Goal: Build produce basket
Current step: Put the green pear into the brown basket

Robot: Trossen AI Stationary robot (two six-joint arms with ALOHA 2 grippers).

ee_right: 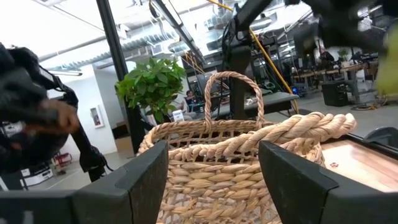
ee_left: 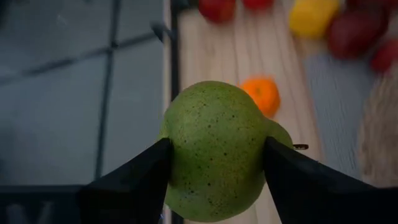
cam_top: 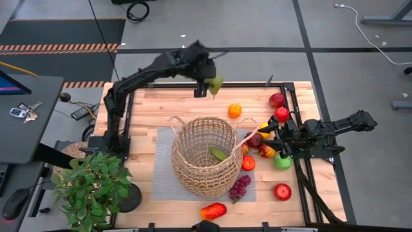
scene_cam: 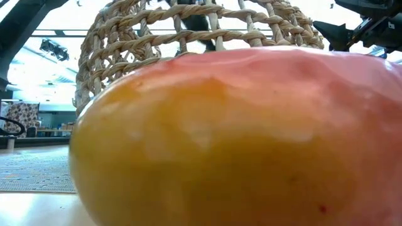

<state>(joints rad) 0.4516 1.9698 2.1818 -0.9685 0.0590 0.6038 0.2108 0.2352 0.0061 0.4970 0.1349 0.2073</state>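
Low view first: nearest me, a big red-and-yellow mango (scene_cam: 239,138) fills the lens, with the basket (scene_cam: 188,31) rising just behind it. From the high view, that mango lies at the near edge of the table (cam_top: 141,106), and purple grapes (cam_top: 239,187) sit just beside the basket's near right side. The basket stands mid-table on a grey mat (cam_top: 161,174), with one green piece (cam_top: 219,154) lying inside it. On the right, my right gripper (cam_top: 248,143) is part open at the basket's right loop handle (ee_right: 292,134) (the braided rim runs right between the fingers in the right wrist view). Around that arm lie the rest of the produce: red apples (cam_top: 282,191), a green apple (cam_top: 282,162), and farther off an orange (cam_top: 235,111). Farthest back, my left gripper (cam_top: 214,84) hangs above the far edge of the table, beyond the basket, grasping a green pear (ee_left: 214,149) between both fingers (ee_left: 134,186). A potted plant (cam_top: 90,187) stands at the near left corner.
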